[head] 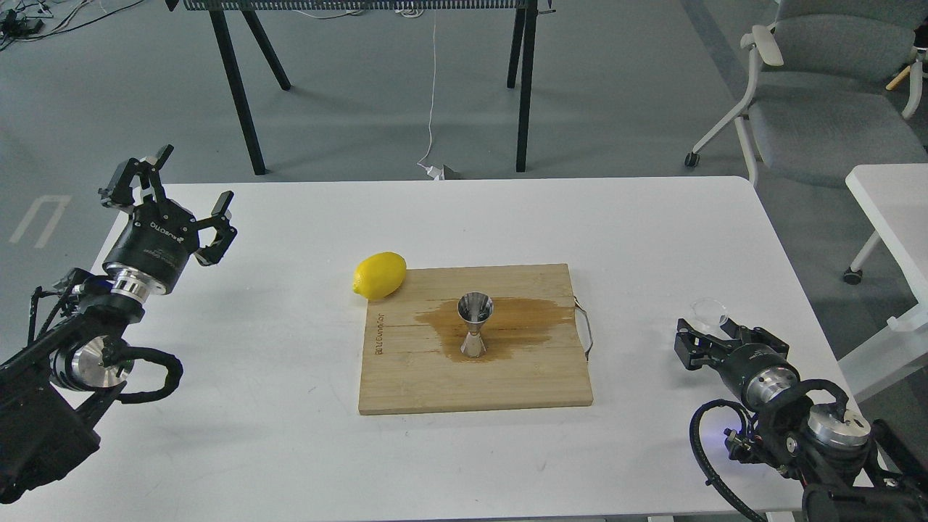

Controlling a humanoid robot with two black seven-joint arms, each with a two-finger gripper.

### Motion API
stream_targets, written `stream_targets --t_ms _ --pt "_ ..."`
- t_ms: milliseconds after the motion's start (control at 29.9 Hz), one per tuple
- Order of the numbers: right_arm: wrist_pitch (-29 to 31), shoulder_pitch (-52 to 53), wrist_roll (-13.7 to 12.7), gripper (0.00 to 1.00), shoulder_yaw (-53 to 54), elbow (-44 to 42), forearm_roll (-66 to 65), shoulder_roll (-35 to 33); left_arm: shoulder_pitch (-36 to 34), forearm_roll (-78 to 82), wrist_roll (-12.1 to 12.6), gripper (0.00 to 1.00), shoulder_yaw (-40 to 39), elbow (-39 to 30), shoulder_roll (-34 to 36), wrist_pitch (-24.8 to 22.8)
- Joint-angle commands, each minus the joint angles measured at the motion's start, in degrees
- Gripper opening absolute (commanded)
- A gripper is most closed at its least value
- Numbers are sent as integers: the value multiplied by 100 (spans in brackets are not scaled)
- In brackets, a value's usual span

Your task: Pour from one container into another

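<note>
Around the small glass cup (709,310) low at the table's (290,449) right side, your right hand (702,339) is open. Farther in, the steel jigger (474,325) stands upright on a brown wet patch on the wooden cutting board (435,384). A lemon (379,275) touches the board's far left corner. Your left hand (172,199) is wide, holding nothing.

Jigger (475,325) upright on wet board (406,377), lemon (379,275) beside; right hand (707,335) open around glass cup (709,310), left hand (168,194) spread

Left gripper (168,190) agape — right gripper (707,335) low.
</note>
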Motion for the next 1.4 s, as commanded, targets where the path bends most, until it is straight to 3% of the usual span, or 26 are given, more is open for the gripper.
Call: stream_targets --t_ms 0,33,334,635,736,803,936,1070,1170,1304,1371 --pt "8 -44 -8 92 0 52 27 8 -1 1 0 98 0 0 -9 0" --pt "0 -61 -8 96 0 61 35 8 -1 1 0 98 0 0 -9 0" --pt "-105 -764 -17 96 193 842 44 -229 -1 1 0 98 9 0 -9 0" --pt "-167 -1915 9 99 325 2748 -26 -1089 8 1 0 98 0 123 -17 0" --pt "191 -1933 9 99 325 3259 -44 -1564 16 1 0 98 0 132 -17 0" --pt "814 -1829 -8 99 342 3278 -44 -1705 8 -8 0 98 0 132 -26 0" --pt "1703 -969 -78 99 264 3024 -411 -1732 8 1 0 98 0 132 -17 0" --pt "1942 -64 -245 99 237 2392 -896 -1680 -1 -8 0 98 0 123 9 0" --pt "2424 727 -456 99 97 1576 -940 -1601 -1 -8 0 98 -9 123 35 0" --pt "3301 1729 -413 99 -596 223 -1194 -1504 -10 -8 0 98 -35 123 53 0" --pt "3301 1994 -378 99 -800 -254 -1204 -1390 -10 -8 0 98 -53 114 53 0"
